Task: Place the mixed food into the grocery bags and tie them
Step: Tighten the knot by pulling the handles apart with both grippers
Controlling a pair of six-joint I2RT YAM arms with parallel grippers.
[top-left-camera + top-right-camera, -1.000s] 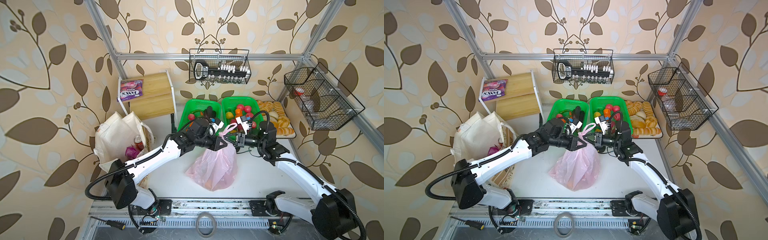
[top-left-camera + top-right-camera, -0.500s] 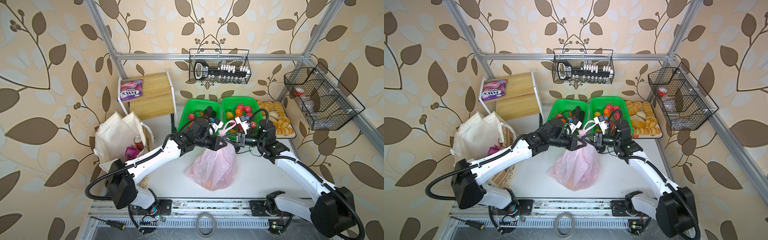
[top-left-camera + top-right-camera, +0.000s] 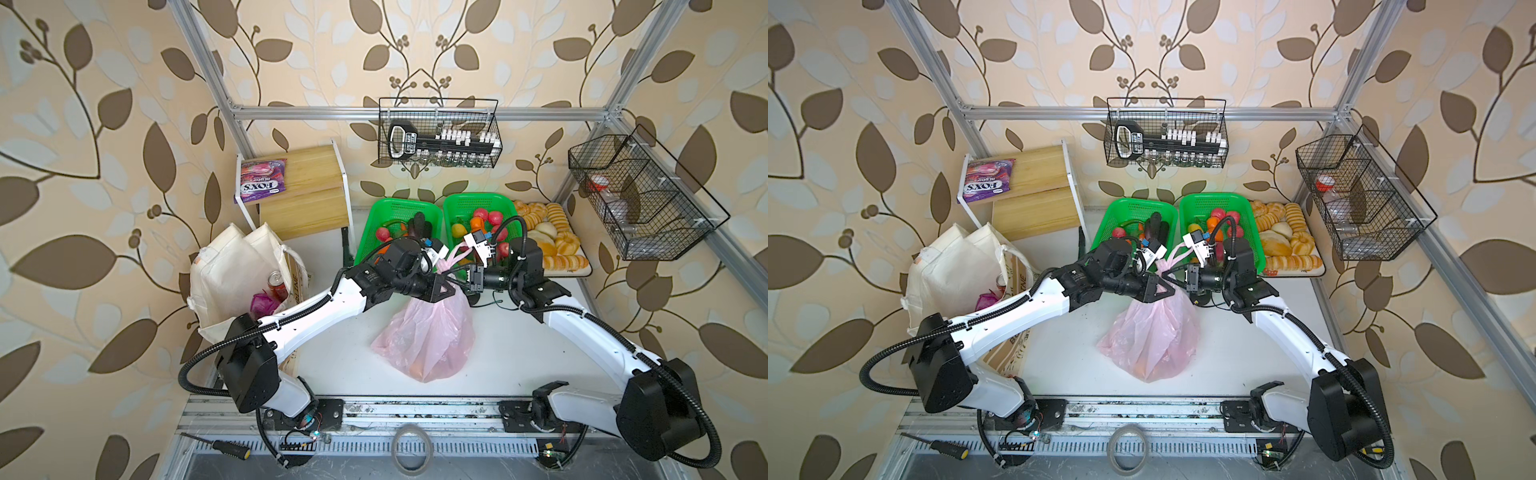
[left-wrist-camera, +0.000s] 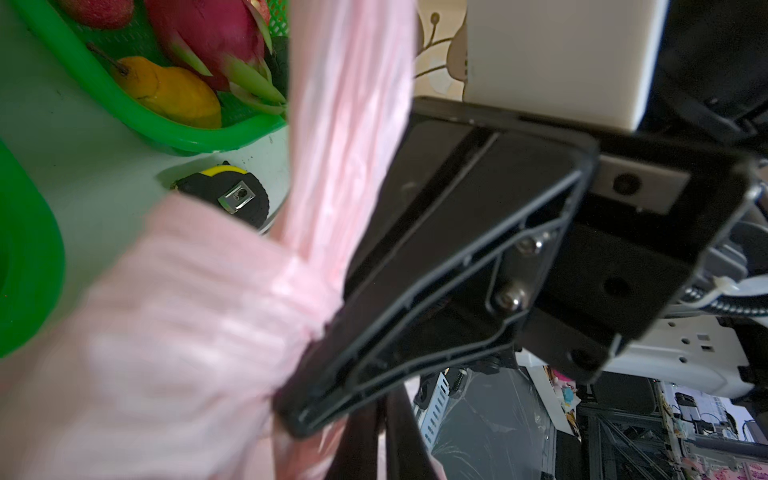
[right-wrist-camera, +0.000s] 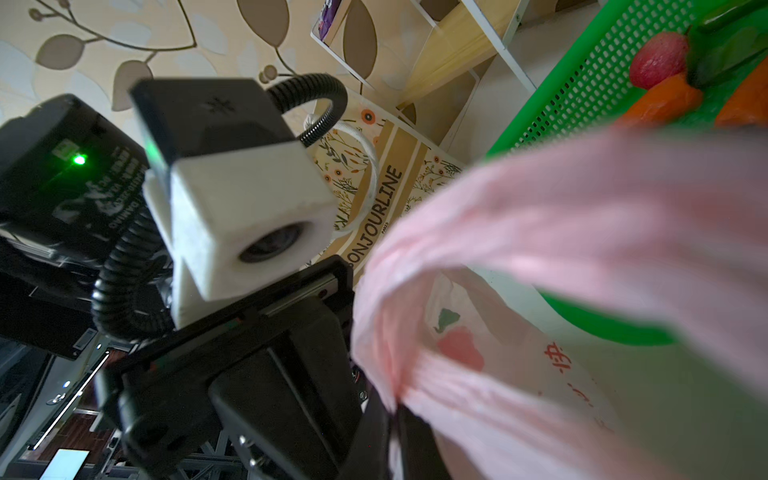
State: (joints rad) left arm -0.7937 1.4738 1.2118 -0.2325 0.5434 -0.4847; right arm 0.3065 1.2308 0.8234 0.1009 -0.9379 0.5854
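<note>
The pink grocery bag (image 3: 428,332) (image 3: 1154,336) stands mid-table, bulging, with something orange showing through near its bottom. Its bunched handles (image 3: 451,257) rise between my two grippers. My left gripper (image 3: 451,287) (image 4: 383,432) sits at the bag's neck, its jaws nearly together with a sliver of pink plastic between them. Facing it, my right gripper (image 3: 467,282) (image 5: 392,411) is shut on a pink handle strand (image 5: 519,216). The cream canvas tote (image 3: 232,270) (image 3: 951,266) stands at the left, holding a red soda can (image 3: 277,282) and a purple packet (image 3: 264,303).
Two green baskets (image 3: 376,220) (image 3: 451,208) of fruit and vegetables stand right behind the grippers, a bread tray (image 3: 557,245) to their right. A wooden shelf (image 3: 307,195) with a purple FOX'S packet (image 3: 262,180) is at the back left. A tape measure (image 4: 226,195) lies by the baskets.
My right gripper has opened and closed again on the pink handle, shifting slightly. The left arm and the bag have hardly moved.
</note>
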